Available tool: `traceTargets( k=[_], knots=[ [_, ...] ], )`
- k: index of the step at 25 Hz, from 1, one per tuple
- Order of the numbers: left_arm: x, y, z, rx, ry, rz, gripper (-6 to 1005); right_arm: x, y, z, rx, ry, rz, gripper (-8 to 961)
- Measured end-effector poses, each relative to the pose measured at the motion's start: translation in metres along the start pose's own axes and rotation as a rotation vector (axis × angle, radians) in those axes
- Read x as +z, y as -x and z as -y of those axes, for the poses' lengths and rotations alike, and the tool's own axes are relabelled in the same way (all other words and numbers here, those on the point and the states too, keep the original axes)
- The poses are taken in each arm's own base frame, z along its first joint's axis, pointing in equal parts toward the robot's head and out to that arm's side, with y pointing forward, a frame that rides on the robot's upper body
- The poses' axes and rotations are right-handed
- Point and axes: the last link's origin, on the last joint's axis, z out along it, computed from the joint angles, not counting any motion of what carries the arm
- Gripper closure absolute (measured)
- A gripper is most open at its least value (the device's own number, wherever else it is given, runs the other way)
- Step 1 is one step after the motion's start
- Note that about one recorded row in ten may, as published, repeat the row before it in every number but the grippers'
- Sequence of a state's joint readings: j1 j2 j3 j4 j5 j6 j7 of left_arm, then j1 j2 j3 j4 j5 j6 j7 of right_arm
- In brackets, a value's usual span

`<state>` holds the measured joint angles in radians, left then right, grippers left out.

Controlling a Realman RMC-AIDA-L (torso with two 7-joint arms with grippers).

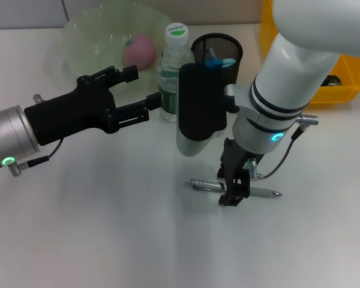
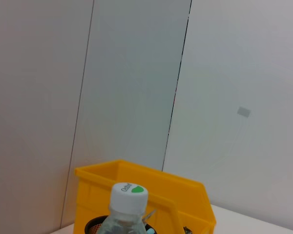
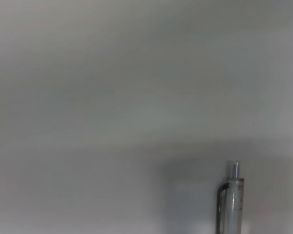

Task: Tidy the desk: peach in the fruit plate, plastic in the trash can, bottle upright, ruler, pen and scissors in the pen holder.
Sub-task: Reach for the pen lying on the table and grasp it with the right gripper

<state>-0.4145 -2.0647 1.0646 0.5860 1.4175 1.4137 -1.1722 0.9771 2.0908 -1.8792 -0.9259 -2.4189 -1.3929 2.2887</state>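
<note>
Straddling pen point(image 1: 234, 188): right gripper point(image 1: 234, 191) | left gripper point(image 1: 138, 93) beside bottle point(image 1: 170, 72)

Office desk, white tabletop point(image 1: 108, 240), mesh pen holder point(image 1: 217, 48), partition panels point(image 2: 136, 97)

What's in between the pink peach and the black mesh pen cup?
The water bottle stands upright between the peach in its plate and the pen holder. The head view shows it, with the left gripper open beside the bottle.

peach point(image 1: 139, 50) in fruit plate point(image 1: 78, 42) | bottle point(image 1: 172, 72) left of pen holder point(image 1: 218, 54)
</note>
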Motion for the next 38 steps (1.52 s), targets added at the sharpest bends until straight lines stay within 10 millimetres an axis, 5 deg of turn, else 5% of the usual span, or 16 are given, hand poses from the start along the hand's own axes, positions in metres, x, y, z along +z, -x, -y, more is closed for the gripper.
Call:
traceTargets(
  k=[38],
  knots=[
    [0.001,-0.0009,0.0002,0.001,0.002,-0.001,185,0.0025,-0.0009,-0.0025,-0.016,-0.002,-0.021,619]
  ],
)
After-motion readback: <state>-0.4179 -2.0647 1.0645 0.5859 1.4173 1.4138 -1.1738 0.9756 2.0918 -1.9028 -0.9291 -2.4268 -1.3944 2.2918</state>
